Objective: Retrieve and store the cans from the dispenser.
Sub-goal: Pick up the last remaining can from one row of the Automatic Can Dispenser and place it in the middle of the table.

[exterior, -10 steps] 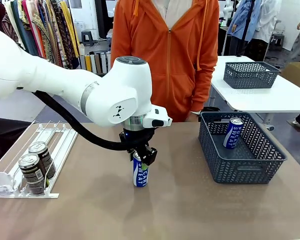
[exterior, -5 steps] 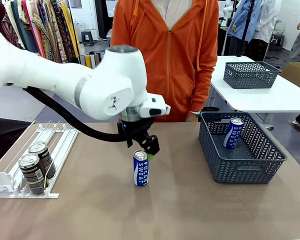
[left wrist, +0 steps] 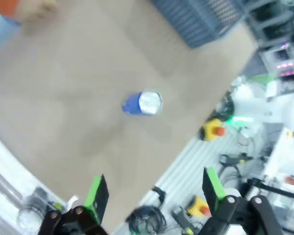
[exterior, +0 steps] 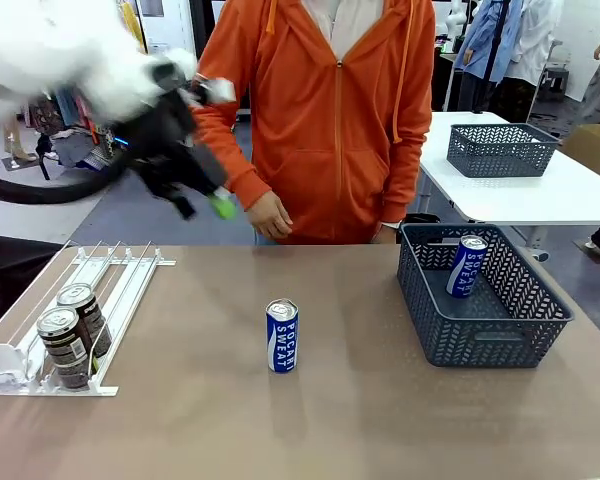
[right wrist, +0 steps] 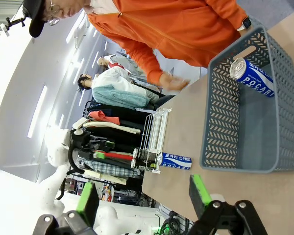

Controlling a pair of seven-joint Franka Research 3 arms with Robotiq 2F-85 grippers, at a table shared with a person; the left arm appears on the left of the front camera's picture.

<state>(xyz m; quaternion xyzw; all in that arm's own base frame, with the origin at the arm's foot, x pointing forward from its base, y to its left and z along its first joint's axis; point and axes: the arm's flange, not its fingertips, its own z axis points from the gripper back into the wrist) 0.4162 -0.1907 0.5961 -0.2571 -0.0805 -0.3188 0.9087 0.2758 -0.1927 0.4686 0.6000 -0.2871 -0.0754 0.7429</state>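
Well below the left claw, wide open and empty, a blue can stands upright.

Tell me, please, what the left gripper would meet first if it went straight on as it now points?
Probably the bare table, just beside the blue can; the left gripper points down at it from well above. Blur leaves the exact spot unclear.

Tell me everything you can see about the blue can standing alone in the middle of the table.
The blue can is slim and metal-looking, with a silver top and white lettering running up its side, reading POCARI SWEAT. It stands upright near the middle of the brown table, between the white dispenser and the grey basket. Only the table touches it.
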